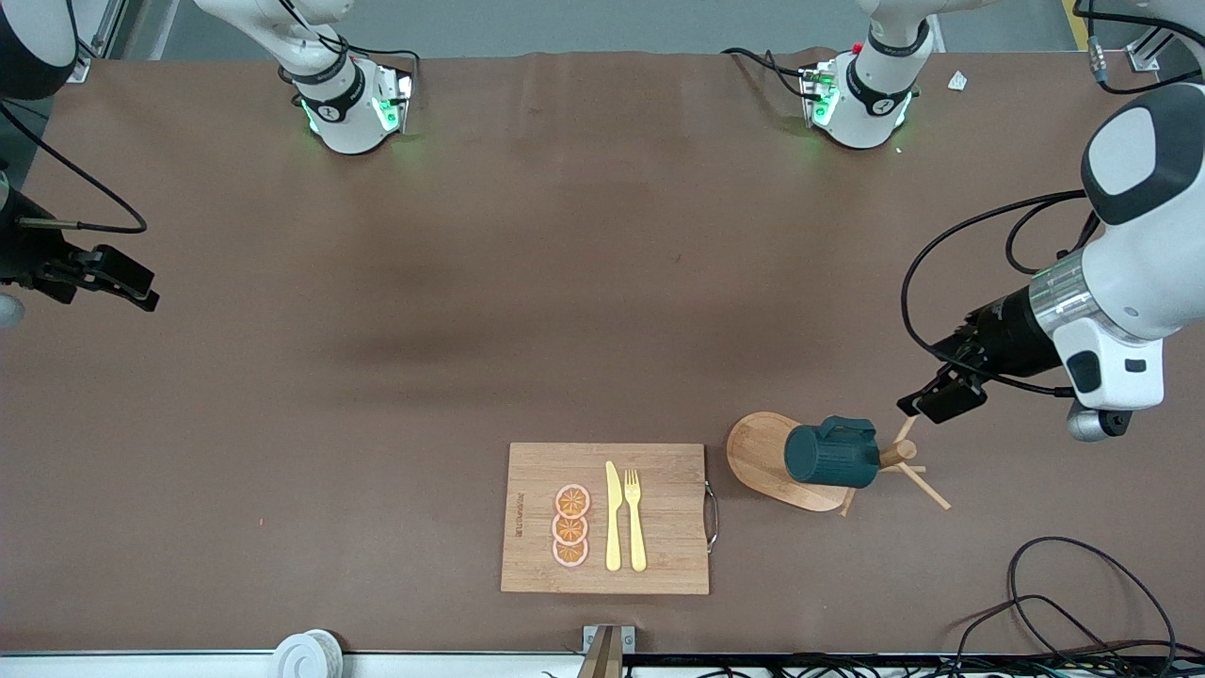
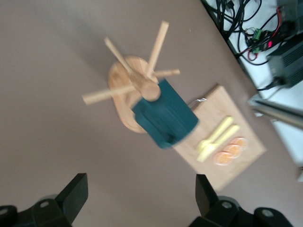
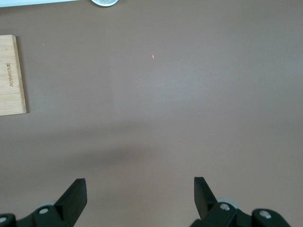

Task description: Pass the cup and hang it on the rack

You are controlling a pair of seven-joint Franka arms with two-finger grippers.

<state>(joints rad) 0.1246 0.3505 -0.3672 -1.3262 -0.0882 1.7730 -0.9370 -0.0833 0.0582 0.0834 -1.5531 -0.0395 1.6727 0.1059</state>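
The dark teal ribbed cup (image 1: 833, 455) hangs on the wooden rack (image 1: 758, 452), tipped on its side against the central post, over the oval base. No gripper touches it. In the left wrist view the cup (image 2: 165, 118) sits just under the post top of the rack (image 2: 142, 82), with thin pegs fanning out. My left gripper (image 1: 932, 400) (image 2: 141, 198) is open and empty, over bare table beside the rack's pegs. My right gripper (image 1: 132, 282) (image 3: 140, 198) waits open and empty over bare table at the right arm's end.
A bamboo cutting board (image 1: 659, 565) (image 2: 246, 156) (image 3: 12, 75) lies beside the rack, carrying a yellow knife (image 1: 613, 518), a fork (image 1: 635, 518) and three orange slices (image 1: 570, 525). Loose cables (image 1: 1083, 603) lie near the table's front corner at the left arm's end.
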